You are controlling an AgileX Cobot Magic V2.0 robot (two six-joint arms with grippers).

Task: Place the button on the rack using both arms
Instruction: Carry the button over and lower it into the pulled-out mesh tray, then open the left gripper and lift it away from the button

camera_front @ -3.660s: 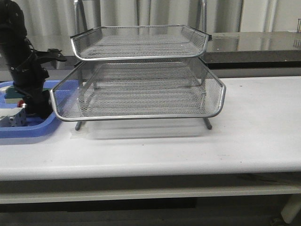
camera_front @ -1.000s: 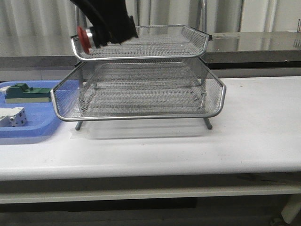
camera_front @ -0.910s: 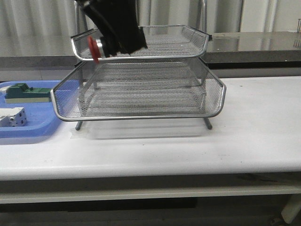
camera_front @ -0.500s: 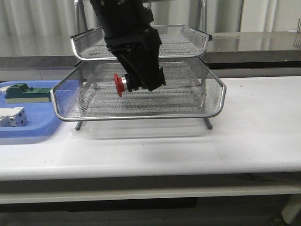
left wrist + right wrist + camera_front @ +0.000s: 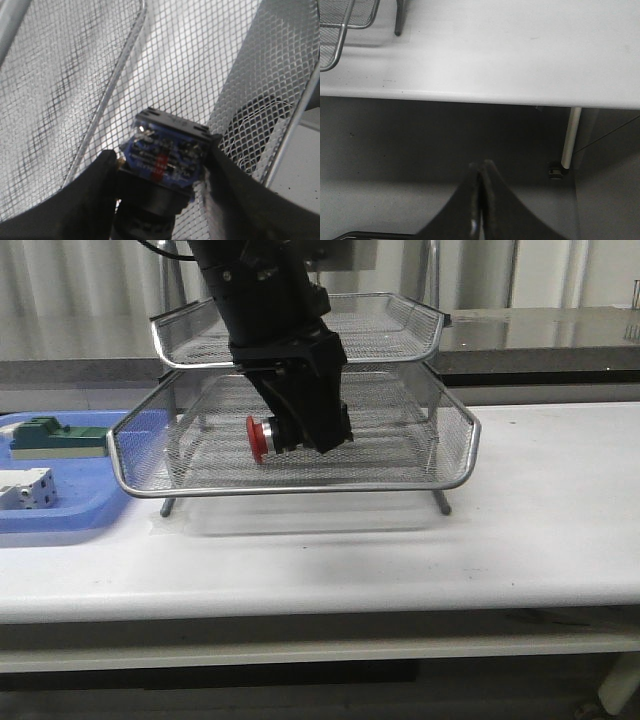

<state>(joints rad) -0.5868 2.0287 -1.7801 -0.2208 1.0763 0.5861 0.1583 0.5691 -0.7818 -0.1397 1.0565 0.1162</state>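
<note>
The left gripper [image 5: 300,425] gripped the button [image 5: 262,436] between its fingers [image 5: 95,192], holding it over the pulled-out lower tray of the rack [image 5: 440,465], red head facing the blue tray [image 5: 80,510]. The right gripper [image 5: 480,187] hung higher than the table [image 5: 520,50] top, its fingers pressed together on nothing.

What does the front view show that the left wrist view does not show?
Only the front view shows the button's red head, the rack's stacked trays and the blue tray with its blocks. Only the left wrist view shows the button's blue rear block between the left gripper's fingers. Both show the button held over the rack's mesh.
</note>
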